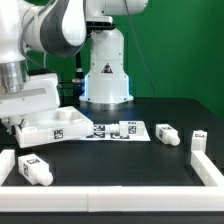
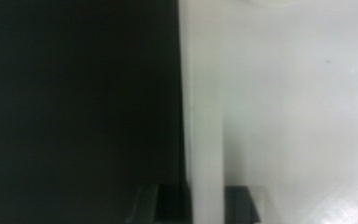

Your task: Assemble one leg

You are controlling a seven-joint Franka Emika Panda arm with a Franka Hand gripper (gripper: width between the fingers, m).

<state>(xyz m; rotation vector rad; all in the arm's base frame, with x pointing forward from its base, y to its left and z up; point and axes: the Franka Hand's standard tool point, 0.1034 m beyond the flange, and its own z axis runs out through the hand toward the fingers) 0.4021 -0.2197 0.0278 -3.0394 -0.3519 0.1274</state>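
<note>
My gripper [image 1: 21,116] is at the exterior view's left, shut on the edge of the large flat white square panel [image 1: 58,124], which rests tilted on the black table. In the wrist view the panel's white edge [image 2: 208,120] runs between my two dark fingers [image 2: 167,205], with the gripper [image 2: 206,202] closed around it; the view is blurred. Four small white legs with square tags lie loose: one [image 1: 167,133] and another [image 1: 198,138] at the right, a third [image 1: 34,168] at the front left, a fourth by the marker board. None is near the gripper.
The marker board [image 1: 122,130] lies flat in the middle, just right of the panel. A low white rail [image 1: 120,203] borders the front and another [image 1: 206,166] the right side. The robot's base [image 1: 105,75] stands at the back.
</note>
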